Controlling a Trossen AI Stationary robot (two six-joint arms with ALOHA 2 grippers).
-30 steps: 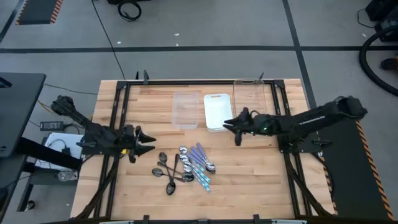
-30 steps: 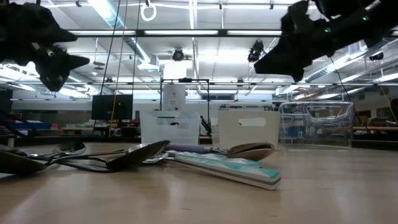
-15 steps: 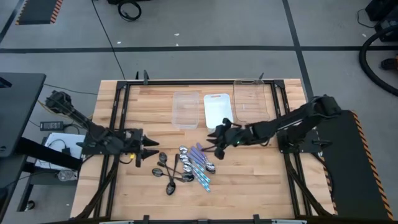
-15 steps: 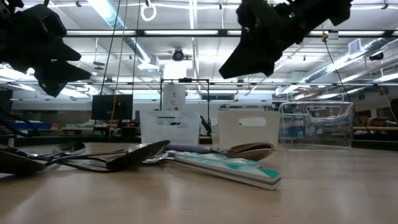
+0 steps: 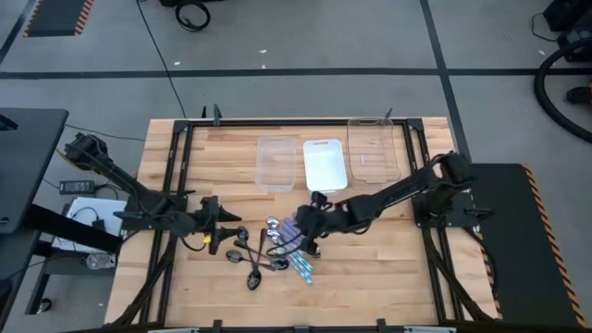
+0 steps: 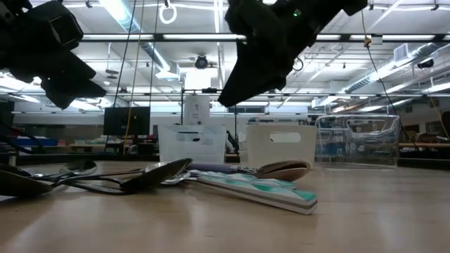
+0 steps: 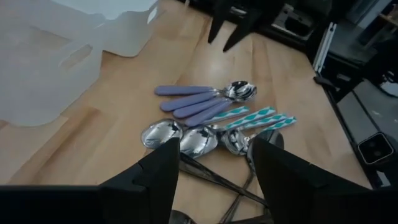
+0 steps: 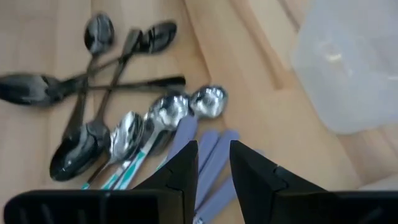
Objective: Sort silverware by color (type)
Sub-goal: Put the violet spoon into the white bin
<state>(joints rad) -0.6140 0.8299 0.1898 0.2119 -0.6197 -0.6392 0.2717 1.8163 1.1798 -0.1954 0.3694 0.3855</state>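
The silverware lies in a loose pile on the wooden table [image 5: 388, 268]. It holds dark spoons [image 5: 252, 264] [image 8: 93, 81], purple-handled spoons [image 7: 193, 102] [image 8: 214, 146] and spoons with teal-and-white handles [image 5: 303, 268] [image 7: 261, 118] and shiny bowls [image 8: 165, 112]. My right gripper [image 5: 298, 233] [image 8: 214, 163] hovers above the purple handles, open by a narrow gap, holding nothing. My left gripper [image 5: 229, 231] [image 7: 216, 168] is open and empty, above the table just left of the pile. In the low view both grippers, the right [image 6: 228, 98] and the left [image 6: 95, 84], hang well above the spoons.
Three rectangular trays stand at the far side of the table: a clear one [image 5: 276, 165], a white one [image 5: 325, 165] and another clear one [image 5: 373, 148]. Bare wood lies to the right of and in front of the pile.
My right gripper has swept from beside the white tray toward the table's left and near edge and now hangs over the spoon pile. My left gripper has moved a little toward the right, closer to the pile. The spoons have not moved.
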